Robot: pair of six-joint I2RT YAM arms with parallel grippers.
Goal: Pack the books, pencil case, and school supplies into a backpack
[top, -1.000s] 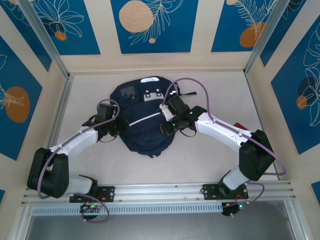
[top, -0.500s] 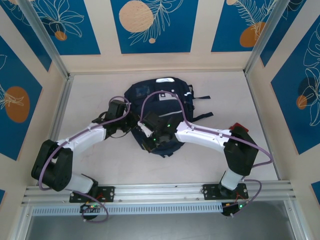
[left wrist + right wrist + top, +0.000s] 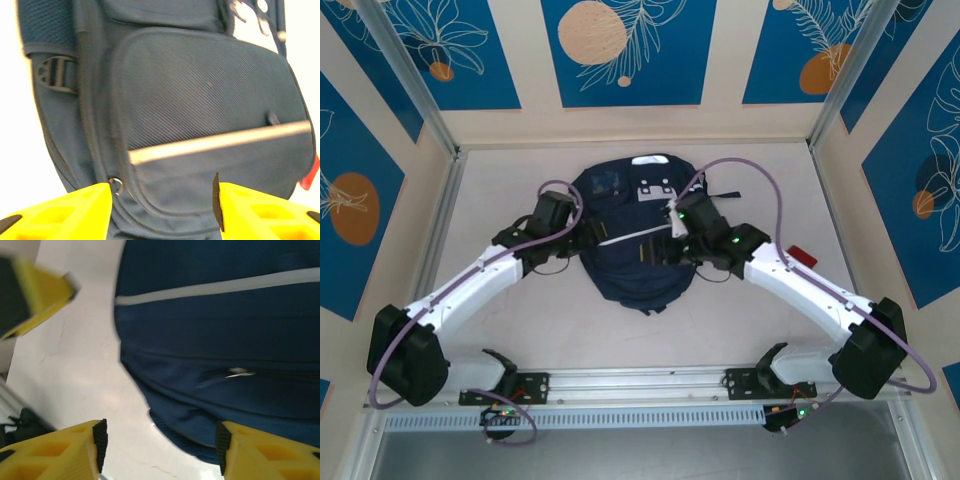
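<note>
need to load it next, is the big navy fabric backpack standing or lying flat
Lying flat: the navy fabric backpack rests on the table, with its grey patch facing up.

Navy backpack (image 3: 200, 95) — left hand (image 3: 162, 207) agape

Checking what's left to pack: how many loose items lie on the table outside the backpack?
1: a small red item on the table, right of the backpack. Others may be hidden by the arms or under the backpack.
</note>
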